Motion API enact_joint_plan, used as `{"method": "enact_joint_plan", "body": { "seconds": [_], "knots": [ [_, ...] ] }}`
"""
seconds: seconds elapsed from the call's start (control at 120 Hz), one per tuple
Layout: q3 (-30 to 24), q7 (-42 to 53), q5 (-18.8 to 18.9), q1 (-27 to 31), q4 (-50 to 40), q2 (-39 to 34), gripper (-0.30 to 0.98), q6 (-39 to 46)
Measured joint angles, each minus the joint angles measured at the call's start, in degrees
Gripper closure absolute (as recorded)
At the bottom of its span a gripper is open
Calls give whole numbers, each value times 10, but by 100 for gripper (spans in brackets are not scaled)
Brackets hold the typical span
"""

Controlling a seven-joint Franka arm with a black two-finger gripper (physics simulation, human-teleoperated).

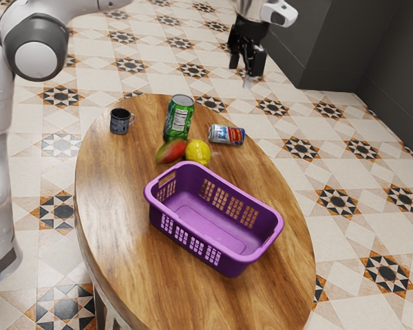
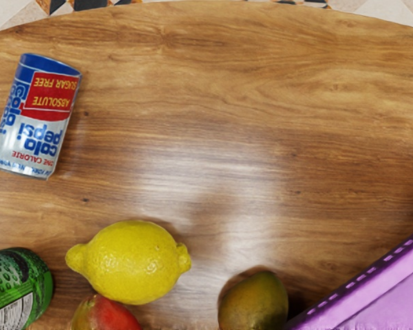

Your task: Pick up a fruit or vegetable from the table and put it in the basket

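My gripper (image 1: 246, 60) hangs high, with its fingers apart and nothing between them; in the exterior view it appears above and to the right of the cans. A yellow lemon (image 1: 197, 152) lies beside a red-green mango (image 1: 171, 151), on the far side of the purple basket (image 1: 215, 254). From the wrist camera, the lemon (image 2: 132, 262) partly covers the red mango (image 2: 104, 315), and a darker green-brown fruit (image 2: 253, 302) lies close to the basket (image 2: 378, 282).
A green can (image 1: 179, 118) stands behind the mango. The Pepsi can (image 1: 226, 135) lies on its side to the exterior view's right of it, and a dark mug (image 1: 120, 122) stands near the edge of the wooden table (image 1: 117, 199).
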Motion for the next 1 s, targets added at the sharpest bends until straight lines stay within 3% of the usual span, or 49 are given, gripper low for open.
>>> {"method": "enact_joint_plan", "body": {
  "seconds": [0.358, 0.542, 0.675, 1.0],
  "knots": [
    [1, 29, 5, 7, 1, -2, 0, -17],
    [1, 199, 2, 2, -2, -1, 1, -48],
    [1, 345, 28, 0, -40, 4, 1, -56],
    [3, 624, 59, 5, -204, 2, 3, 74]
  ]
}}
